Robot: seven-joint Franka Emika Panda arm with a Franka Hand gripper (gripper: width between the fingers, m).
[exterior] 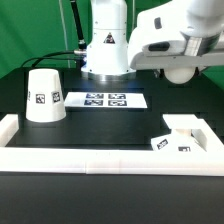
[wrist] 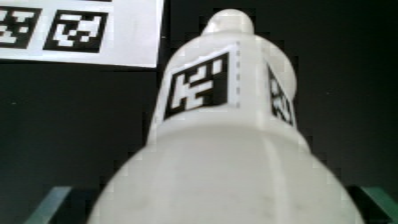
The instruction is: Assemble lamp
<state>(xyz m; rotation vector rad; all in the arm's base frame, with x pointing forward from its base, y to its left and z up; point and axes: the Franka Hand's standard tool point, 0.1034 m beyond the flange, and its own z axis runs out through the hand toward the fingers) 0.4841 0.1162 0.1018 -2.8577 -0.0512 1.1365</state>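
Parts of the lamp number three: one shade (exterior: 45,96), one base (exterior: 181,134) and one bulb (exterior: 180,72). The shade stands with its wide end down on the black table (exterior: 100,135), towards the exterior view's left. The base sits well apart from it at that view's right, tucked into the corner of the white rail (exterior: 100,158) that edges the table. The single gripper (exterior: 186,60) is clamped on the bulb, which hangs clear of the table above the base's side of the scene.

One marker board (exterior: 105,100) lies flat between shade and base, in front of the robot pedestal (exterior: 107,45).

Only the exterior view takes in the shade, the base and the rail. The wrist view gives what that view cannot: the bulb up close (it fills most of the picture), with a square tag on each of two faces of its narrow stem, and a corner of the marker board beyond it carrying two tags. The fingers themselves are not clearly seen in either view.
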